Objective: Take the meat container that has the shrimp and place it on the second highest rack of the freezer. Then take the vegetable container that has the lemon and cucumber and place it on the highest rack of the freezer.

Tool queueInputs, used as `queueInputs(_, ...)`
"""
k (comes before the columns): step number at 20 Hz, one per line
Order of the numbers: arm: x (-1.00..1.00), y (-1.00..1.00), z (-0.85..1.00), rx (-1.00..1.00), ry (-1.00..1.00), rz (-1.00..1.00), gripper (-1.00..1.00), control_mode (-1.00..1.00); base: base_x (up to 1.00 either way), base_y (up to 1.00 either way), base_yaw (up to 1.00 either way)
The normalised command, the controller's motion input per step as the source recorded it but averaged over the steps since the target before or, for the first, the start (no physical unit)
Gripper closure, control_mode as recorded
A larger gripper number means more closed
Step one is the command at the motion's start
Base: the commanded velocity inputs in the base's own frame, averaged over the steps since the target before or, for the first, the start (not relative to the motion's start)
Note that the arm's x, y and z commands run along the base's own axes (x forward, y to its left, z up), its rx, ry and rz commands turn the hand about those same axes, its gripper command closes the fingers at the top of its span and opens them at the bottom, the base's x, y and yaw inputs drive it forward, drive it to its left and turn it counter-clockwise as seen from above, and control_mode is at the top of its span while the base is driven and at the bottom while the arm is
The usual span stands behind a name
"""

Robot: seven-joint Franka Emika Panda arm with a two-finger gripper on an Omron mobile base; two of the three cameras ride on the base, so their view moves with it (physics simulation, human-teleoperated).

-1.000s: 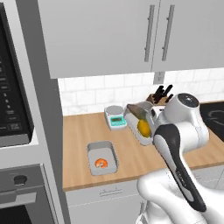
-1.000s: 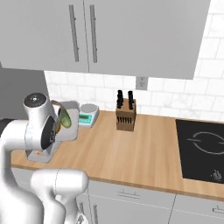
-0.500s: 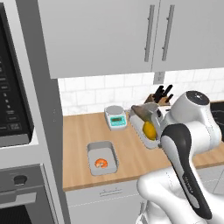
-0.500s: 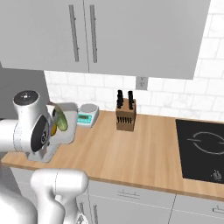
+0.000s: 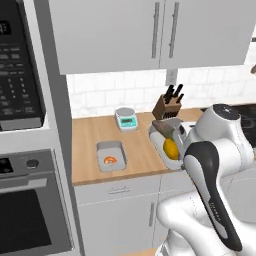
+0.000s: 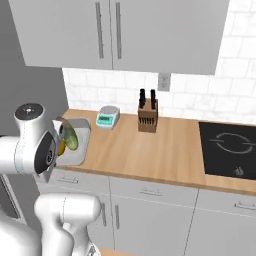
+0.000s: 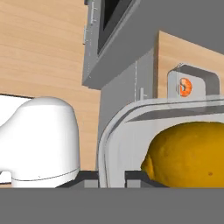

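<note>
At the far left of the left base view a black microwave (image 5: 20, 65) sits above a black oven (image 5: 30, 210); its display and button markings are too blurred to read. On the wooden counter (image 5: 90, 145) beside them lies the meat container (image 5: 110, 156), a flat grey tray with the small orange-pink shrimp (image 5: 110, 160) in it, resting flat and well apart from the arm. Behind it near the tiled wall stands a small kitchen scale (image 5: 126, 119) with a greenish display, no digits legible, and further right a wooden knife block (image 5: 166, 103) with dark handles.

To the right of the tray, the vegetable container (image 5: 167, 145) is lifted off the counter and held roughly level, the yellow lemon (image 5: 171, 148) lying inside it and the dark green cucumber (image 6: 70, 135) across it. The end effector (image 7: 111, 175) is closed on this container's rim; in the hand view the pale rim runs down between the two dark fingertips (image 7: 85, 176), with the lemon just beside it. A black cooktop (image 6: 231, 150) lies at the far right of the counter. No brand or label can be read anywhere.
</note>
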Motion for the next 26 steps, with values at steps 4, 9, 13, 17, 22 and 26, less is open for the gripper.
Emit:
queueInputs(4,0.00,0.00,0.00,0.00,0.00,0.00,1.00,1.00,-0.84,0.26,-0.01)
queueInputs(9,0.00,0.00,0.00,0.00,0.00,0.00,1.00,1.00,-0.19,0.75,-0.13)
queueInputs(13,0.00,0.00,0.00,0.00,0.00,0.00,1.00,1.00,-0.12,0.80,-0.18)
queueInputs(17,0.00,0.00,0.00,0.00,0.00,0.00,1.00,1.00,-0.76,0.46,-0.12)
queueInputs(22,0.00,0.00,0.00,0.00,0.00,0.00,1.00,1.00,-0.83,0.49,-0.07)
queueInputs(26,0.00,0.00,0.00,0.00,0.00,0.00,1.00,1.00,-0.15,0.94,0.00)
